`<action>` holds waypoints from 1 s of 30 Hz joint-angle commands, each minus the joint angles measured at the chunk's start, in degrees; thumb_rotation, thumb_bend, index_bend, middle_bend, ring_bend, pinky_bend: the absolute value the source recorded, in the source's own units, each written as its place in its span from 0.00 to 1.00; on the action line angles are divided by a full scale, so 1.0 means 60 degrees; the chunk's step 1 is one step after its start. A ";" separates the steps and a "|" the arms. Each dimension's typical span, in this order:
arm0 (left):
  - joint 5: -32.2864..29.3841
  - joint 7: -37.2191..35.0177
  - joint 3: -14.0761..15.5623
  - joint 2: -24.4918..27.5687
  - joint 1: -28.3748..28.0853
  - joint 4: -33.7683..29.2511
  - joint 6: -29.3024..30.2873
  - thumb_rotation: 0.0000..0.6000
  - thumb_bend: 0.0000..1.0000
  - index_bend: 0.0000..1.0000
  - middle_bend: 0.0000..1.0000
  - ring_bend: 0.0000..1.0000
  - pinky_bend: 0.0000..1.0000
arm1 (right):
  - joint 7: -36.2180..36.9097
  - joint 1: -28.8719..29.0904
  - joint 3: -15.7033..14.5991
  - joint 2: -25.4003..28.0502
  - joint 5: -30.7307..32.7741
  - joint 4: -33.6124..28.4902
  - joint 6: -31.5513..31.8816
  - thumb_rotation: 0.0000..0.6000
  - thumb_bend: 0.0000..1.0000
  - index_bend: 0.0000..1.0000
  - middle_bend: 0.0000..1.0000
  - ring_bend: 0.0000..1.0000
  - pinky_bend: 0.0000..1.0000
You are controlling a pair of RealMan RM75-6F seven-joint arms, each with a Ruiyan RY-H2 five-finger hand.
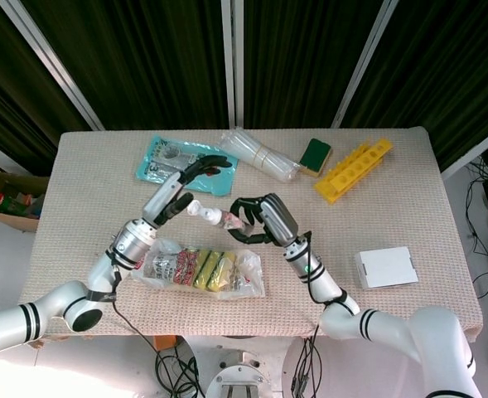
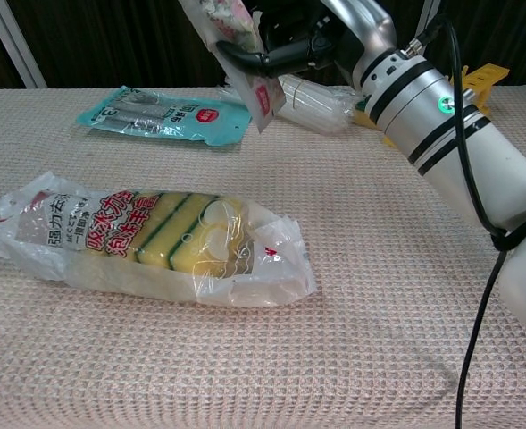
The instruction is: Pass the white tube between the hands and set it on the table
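Here, beige woven table (image 1: 409,207), clear plastic bag of yellow-green sponges (image 1: 198,268) lying near its front edge, right hand (image 1: 264,220) clasping the white tube (image 1: 213,215) above the sponge bag, left hand (image 1: 177,186) spread wide, fingertips just beside the tube's cap, not gripping.

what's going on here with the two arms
The right hand holds a white squeeze tube with a pink printed label up over the beige woven table, cap pointing toward the left hand. That hand is open, fingers spread beside the cap, not gripping it. A clear plastic pack of sponges lies below.
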 commanded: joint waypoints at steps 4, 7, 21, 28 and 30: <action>0.0028 0.0266 0.0055 -0.0218 -0.0202 0.0161 0.0075 0.04 0.00 0.15 0.20 0.12 0.20 | 0.0048 0.0127 0.0071 -0.0135 0.0106 0.0098 -0.0199 1.00 0.48 1.00 0.86 0.76 0.89; 0.0143 0.0950 0.0139 -0.0359 -0.0248 0.0242 0.0311 0.04 0.00 0.15 0.19 0.12 0.20 | 0.0107 0.0227 0.0125 -0.0184 0.0187 0.0143 -0.0378 1.00 0.48 1.00 0.86 0.76 0.89; 0.0531 0.4223 0.0501 -0.0858 -0.0273 0.0605 0.1255 0.01 0.00 0.15 0.20 0.12 0.19 | 0.0119 0.0395 0.0136 -0.0212 0.0361 0.0011 -0.0817 1.00 0.48 1.00 0.86 0.76 0.90; 0.0719 0.5230 0.0612 -0.1116 -0.0347 0.0884 0.1565 0.01 0.00 0.15 0.21 0.12 0.19 | -0.0031 0.0413 0.0170 -0.0131 0.0542 -0.0366 -0.1108 1.00 0.48 1.00 0.86 0.76 0.90; 0.0752 0.5405 0.0633 -0.1152 -0.0367 0.0916 0.1611 0.01 0.00 0.16 0.21 0.12 0.19 | -0.0050 0.0424 0.0190 -0.0102 0.0573 -0.0451 -0.1165 1.00 0.48 1.00 0.86 0.76 0.90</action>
